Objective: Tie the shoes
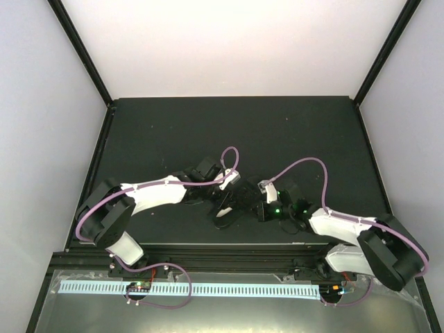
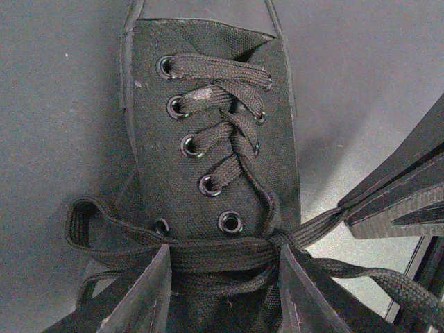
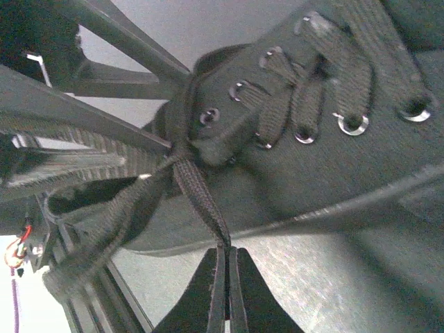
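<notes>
You are working on a dark table [image 1: 173, 132] closed in by pale walls [image 1: 229, 41], and the shoe [image 1: 229, 208] lies near the front edge of it, between your two arms

From the left wrist you look down on the black shoe [image 2: 208, 139] with its laces [image 2: 222, 114] threaded through all but the last pair of eyelets. A band of lace runs across the throat and crosses itself at the side nearer the other arm. The left gripper [image 2: 223, 250] stands released, its two fingers [image 2: 149, 295] spread to either side of that band. Whether they press on anything, you cannot tell. A slack loop [image 2: 76, 222] hangs off the outer side of the shoe

The right gripper [image 3: 226, 253] is clenched on a single lace strand [image 3: 201, 194], which runs up from the pinch to the crossing at the throat and looks fairly straight

By the look of it you are at the first crossing, drawing it snug, and no bow is formed yet. Next you likely need to pull the right strand away from the shoe while the left side steadies it, then gather the slack loop. Watch that the light shoe does not drag along with the pull
</notes>
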Tool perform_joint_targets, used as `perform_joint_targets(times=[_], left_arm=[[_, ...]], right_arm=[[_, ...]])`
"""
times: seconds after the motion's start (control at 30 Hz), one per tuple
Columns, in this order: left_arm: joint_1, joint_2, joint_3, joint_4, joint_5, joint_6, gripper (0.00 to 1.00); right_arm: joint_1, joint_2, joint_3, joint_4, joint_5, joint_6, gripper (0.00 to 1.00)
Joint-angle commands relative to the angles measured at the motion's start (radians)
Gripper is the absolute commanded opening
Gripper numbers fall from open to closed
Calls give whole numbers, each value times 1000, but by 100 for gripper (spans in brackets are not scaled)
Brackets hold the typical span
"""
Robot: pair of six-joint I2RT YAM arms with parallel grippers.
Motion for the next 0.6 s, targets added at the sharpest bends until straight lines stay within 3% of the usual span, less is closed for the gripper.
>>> perform_joint_targets(times=[0.0,0.23,0.47,0.57], left_arm=[[-5,5,38,-20,-45,-7,44],[-5,-27,44,-15,-39,-24,45],[14,-114,41,-11,-59,-88,58],[47,-148,15,28,-25,-139,65]], right_arm=[[-6,-71,-50,-119,85,60,2],[-6,-211,-168,-214,146,179,2],[-5,-312,-156,-316,206,197,2],[-6,-341,-123,-377,235,157,20]])
